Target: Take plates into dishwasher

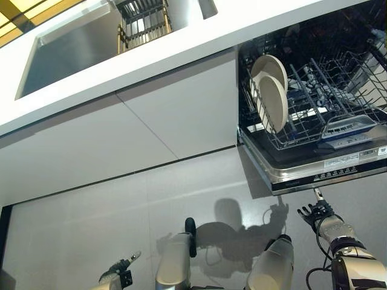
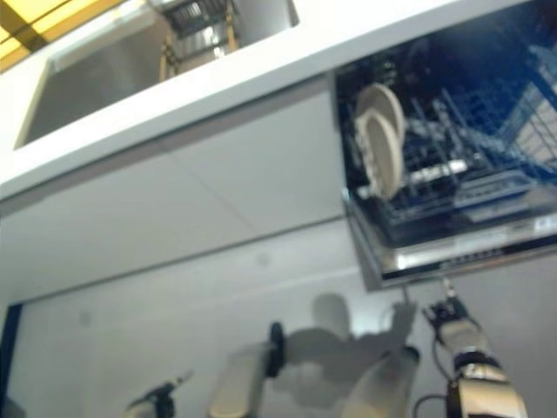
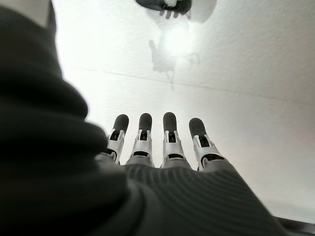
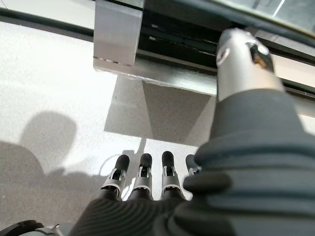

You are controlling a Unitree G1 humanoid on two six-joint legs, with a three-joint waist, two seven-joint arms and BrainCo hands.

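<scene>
My right robot hand [image 1: 315, 212] and left robot hand [image 1: 118, 268] hang empty with fingers straight, and with 2 plates [image 1: 270, 92] upright in the dishwasher [image 1: 326, 172] rack, I'd next bring my right hand to the dishwasher door's edge.

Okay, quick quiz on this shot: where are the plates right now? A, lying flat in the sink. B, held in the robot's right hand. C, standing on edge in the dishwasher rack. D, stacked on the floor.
C: two pale plates stand on edge in the wire rack of the open dishwasher, while the right hand and left hand are both empty with straight fingers.
</scene>
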